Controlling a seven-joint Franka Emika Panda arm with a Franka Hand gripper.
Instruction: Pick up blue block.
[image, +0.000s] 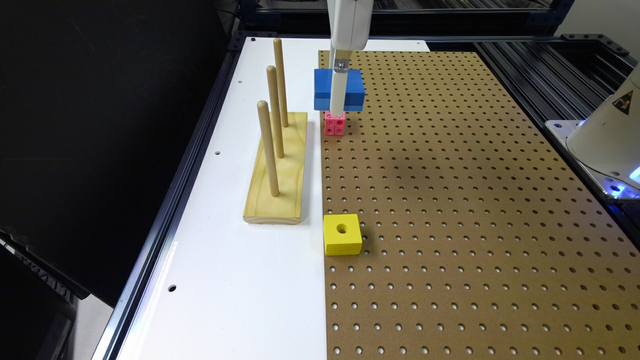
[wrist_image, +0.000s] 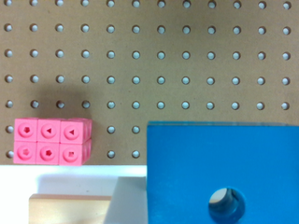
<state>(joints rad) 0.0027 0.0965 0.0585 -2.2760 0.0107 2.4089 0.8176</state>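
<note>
the tool (image: 339, 102) was a white, boxy housing narrowing to a pale flat finger with a small metal screw fitting near its root. the arm's base (image: 612, 135) was a white cone bearing a yellow triangular warning label, blue light glowing beneath.

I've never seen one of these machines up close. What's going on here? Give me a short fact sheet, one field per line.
Held thing: blue block, lifted clear of the board, a round hole in its top
Holder: the arm's gripper, reaching straight down from above
Under the block: group of small pink cubes resting on the board
Elsewhere on the board: yellow block with a hole, lying by the board's edge
Surface: brown pegboard next to a white table
On the white part: wooden base with three upright pegs
</note>
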